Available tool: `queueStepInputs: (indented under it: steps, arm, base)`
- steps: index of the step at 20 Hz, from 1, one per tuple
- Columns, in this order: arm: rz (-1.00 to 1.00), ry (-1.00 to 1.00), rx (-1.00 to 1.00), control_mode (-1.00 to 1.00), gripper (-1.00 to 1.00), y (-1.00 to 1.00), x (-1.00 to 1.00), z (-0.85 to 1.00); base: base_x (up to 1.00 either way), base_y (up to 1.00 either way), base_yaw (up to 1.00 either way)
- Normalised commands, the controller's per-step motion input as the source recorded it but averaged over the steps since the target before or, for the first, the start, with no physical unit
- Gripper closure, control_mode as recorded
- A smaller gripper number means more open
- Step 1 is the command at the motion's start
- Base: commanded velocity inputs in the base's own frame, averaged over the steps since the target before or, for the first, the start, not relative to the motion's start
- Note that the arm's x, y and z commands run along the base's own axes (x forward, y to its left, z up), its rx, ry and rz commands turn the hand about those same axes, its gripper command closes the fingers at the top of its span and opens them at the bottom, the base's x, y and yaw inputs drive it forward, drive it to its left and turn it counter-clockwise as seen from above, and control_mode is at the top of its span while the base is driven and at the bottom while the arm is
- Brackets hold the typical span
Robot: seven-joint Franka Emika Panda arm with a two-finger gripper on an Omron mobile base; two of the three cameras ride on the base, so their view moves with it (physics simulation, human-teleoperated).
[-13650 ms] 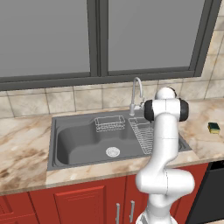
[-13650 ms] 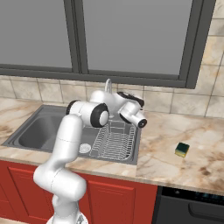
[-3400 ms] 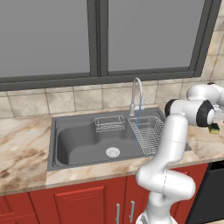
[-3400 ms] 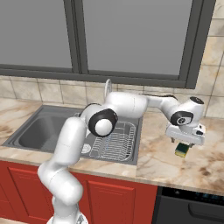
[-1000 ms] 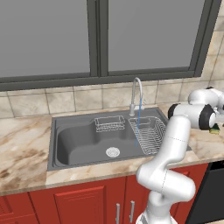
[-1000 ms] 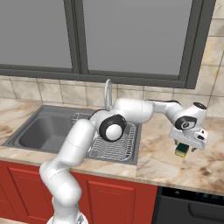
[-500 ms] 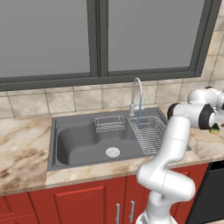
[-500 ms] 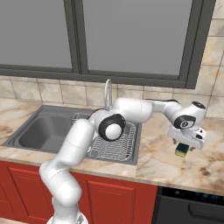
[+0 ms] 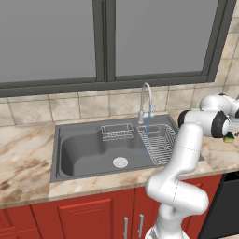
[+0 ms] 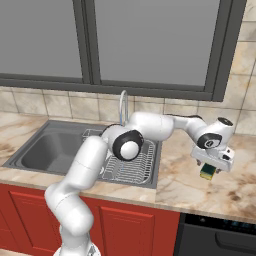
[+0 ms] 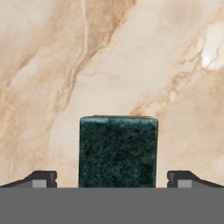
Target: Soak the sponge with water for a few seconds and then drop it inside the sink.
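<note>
On marble counter (image 11: pixel 52 65), sponge (image 11: pixel 118 151), sink (image 9: pixel 84 149) well apart, tiled wall

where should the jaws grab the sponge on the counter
Across its two long side faces, coming straight down from above. The sponge lies flat on the counter, green scrub layer up, centred between the open fingertips, with a gap on each side.

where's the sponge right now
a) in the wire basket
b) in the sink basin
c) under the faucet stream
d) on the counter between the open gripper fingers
d: the sponge lies on the marble counter, with the gripper fingertips apart on either side of it.
</note>
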Motion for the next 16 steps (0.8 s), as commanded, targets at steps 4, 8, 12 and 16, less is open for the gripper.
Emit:
queueStepInputs:
  steps: [4,8,12,16]
  arm:
    - [0.00,0.00,-0.01,-1.00,-1.00,0.00,0.00,-0.16]
    - [0.00,0.00,-0.01,-1.00,-1.00,0.00,0.00,-0.22]
    - [0.00,0.00,-0.02,-1.00,-1.00,0.00,0.00,-0.29]
    - [0.00,0.00,-0.03,-1.00,-1.00,0.00,0.00,-0.33]
  base:
    - [0.00,0.00,0.00]
    - [0.00,0.00,0.00]
    - [0.00,0.00,0.00]
    - [0.00,0.00,0.00]
